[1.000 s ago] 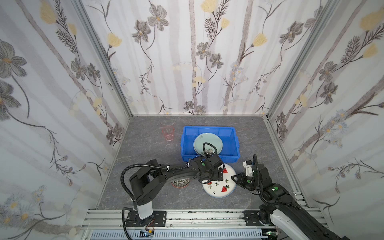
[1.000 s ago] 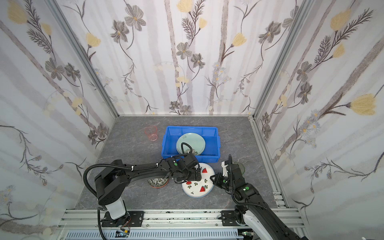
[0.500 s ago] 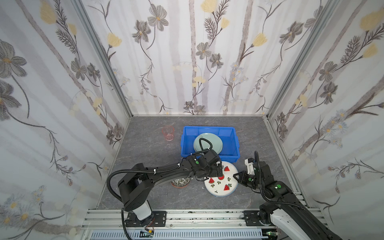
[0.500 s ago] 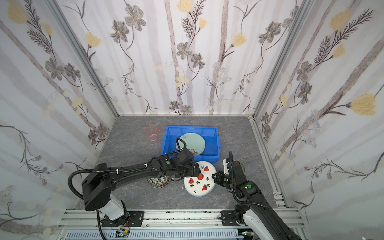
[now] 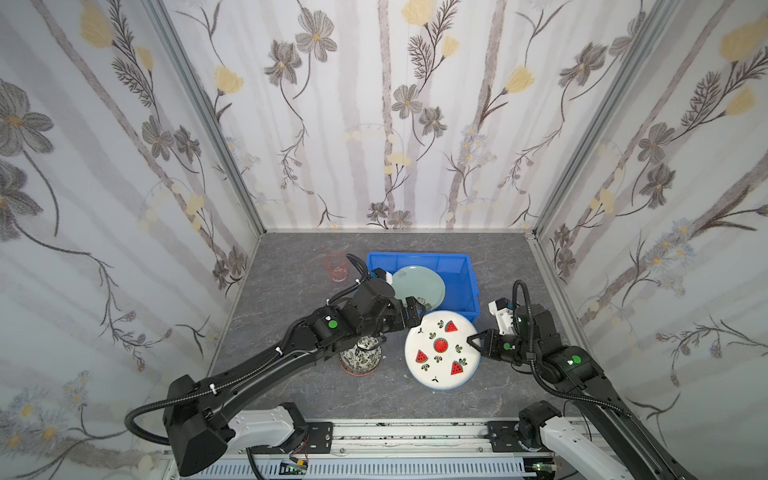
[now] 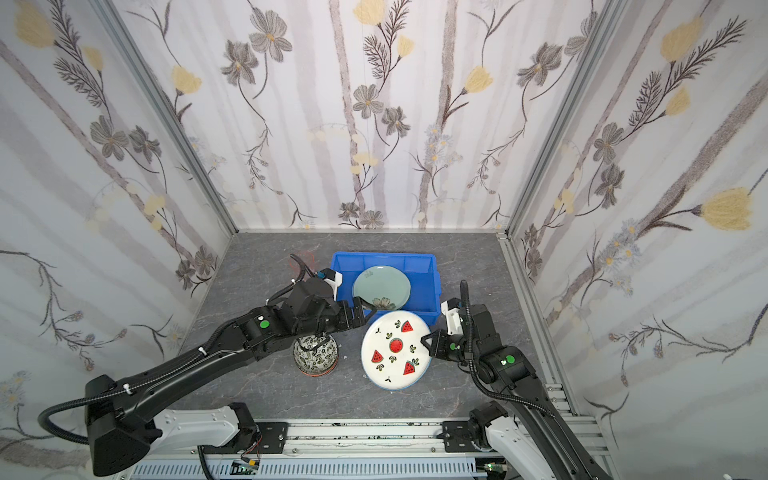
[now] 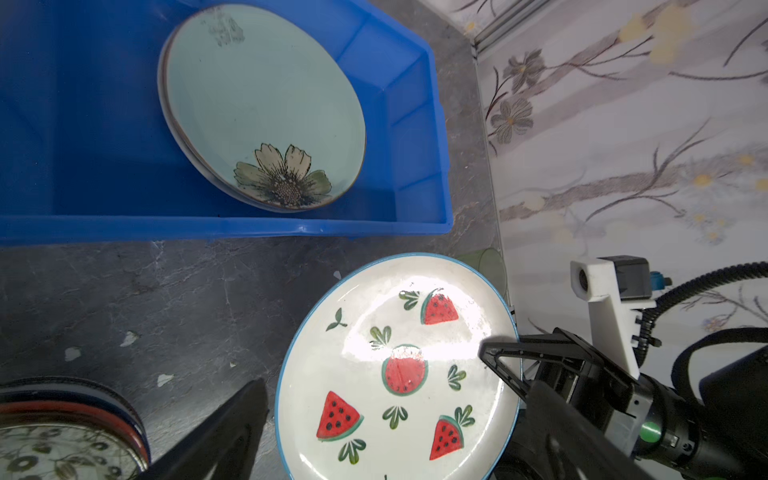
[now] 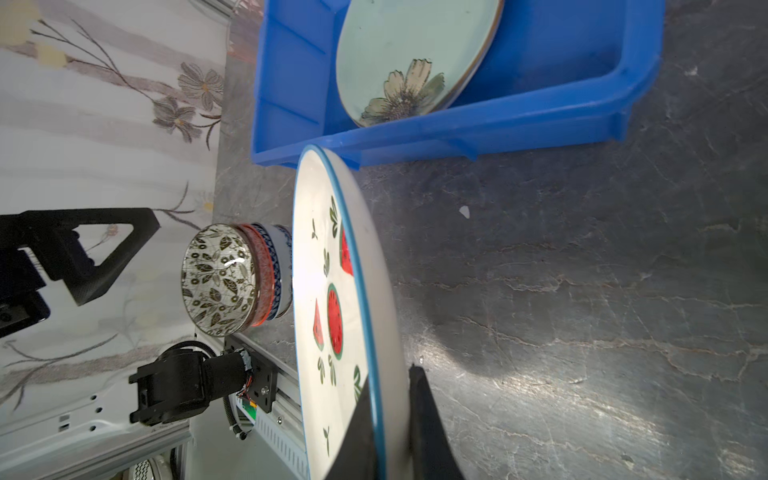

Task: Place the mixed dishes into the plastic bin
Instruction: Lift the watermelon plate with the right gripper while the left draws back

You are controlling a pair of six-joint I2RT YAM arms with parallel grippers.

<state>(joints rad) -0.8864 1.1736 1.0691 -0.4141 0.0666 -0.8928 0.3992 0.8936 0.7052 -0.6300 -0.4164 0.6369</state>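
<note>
In both top views the left arm (image 5: 291, 357) covers the far side of the stack of bowls (image 5: 360, 359), and in the left wrist view the picture's edge cuts it off. The green cup (image 7: 489, 262) is mostly hidden behind the watermelon plate (image 7: 395, 365), which both wrist views cut at the edge. A cable (image 6: 300, 266) covers much of the pink cup (image 6: 309, 257) in a top view. Under the pale green plate (image 7: 266, 104) a second rim shows; we cannot tell its pattern.
</note>
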